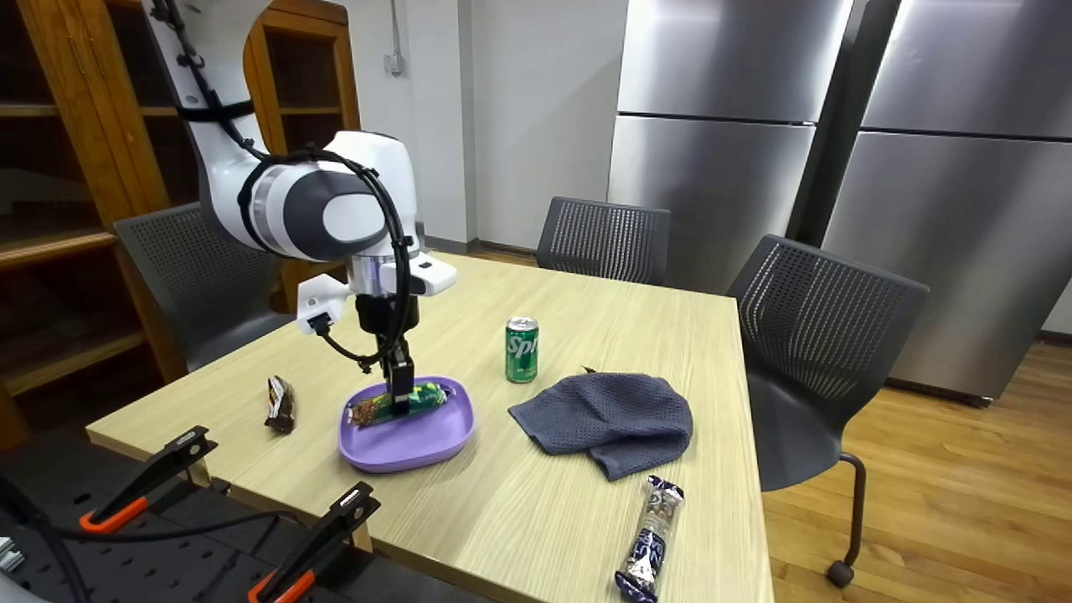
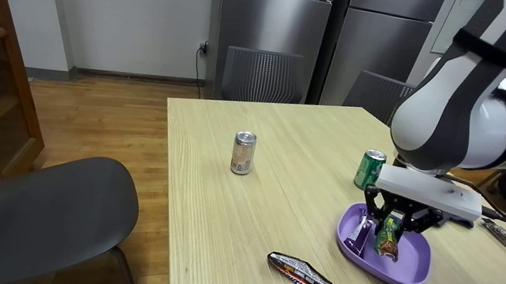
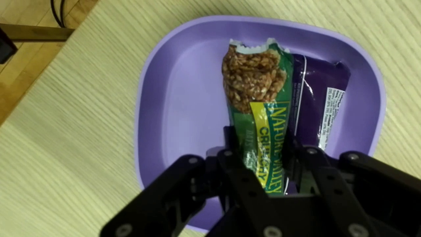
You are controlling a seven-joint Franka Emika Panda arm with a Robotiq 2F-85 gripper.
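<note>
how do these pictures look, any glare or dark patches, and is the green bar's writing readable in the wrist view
Both exterior views show glare on the fridges and a cabinet with a dark interior; in the wrist view, the green bar has readable large lettering, the purple wrapper has fine print that's hard to read, and the gripper looks dark, with little detail.

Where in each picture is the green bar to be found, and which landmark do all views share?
In an exterior view: green bar, left of centre, lower half.
In an exterior view: green bar, right of centre, lower half.
Wrist view: green bar, just right of centre.
Shared landmark: purple plate, around it in all three.
</note>
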